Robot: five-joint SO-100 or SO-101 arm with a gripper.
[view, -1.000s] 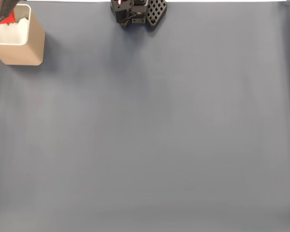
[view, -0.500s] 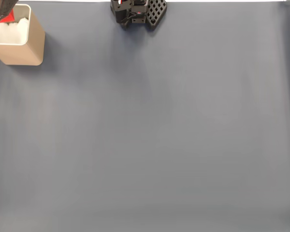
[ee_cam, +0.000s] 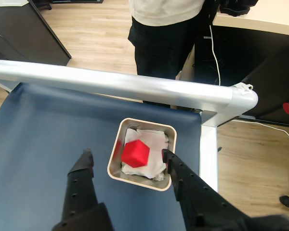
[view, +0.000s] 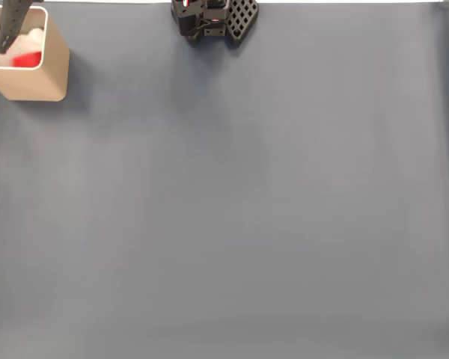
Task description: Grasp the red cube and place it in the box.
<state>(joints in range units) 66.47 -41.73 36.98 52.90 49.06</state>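
The red cube (ee_cam: 135, 153) lies inside the tan box (ee_cam: 114, 150) on white padding, tilted on a corner. In the fixed view the red cube (view: 28, 58) shows inside the box (view: 49, 71) at the top left corner of the mat. My gripper (ee_cam: 126, 155) hangs above the box, open, its two black fingers spread to either side of the box with nothing between them. One black finger (view: 11, 22) reaches over the box's rim in the fixed view.
The arm's black base (view: 209, 19) sits at the mat's far edge in the fixed view. A silver rail (ee_cam: 115, 84) borders the table beyond the box. A person (ee_cam: 166, 29) in dark trousers stands just behind it on the wooden floor.
The cube was held at the fingertip over the box rim. It has dropped out of the gripper and now lies lower, inside the box.
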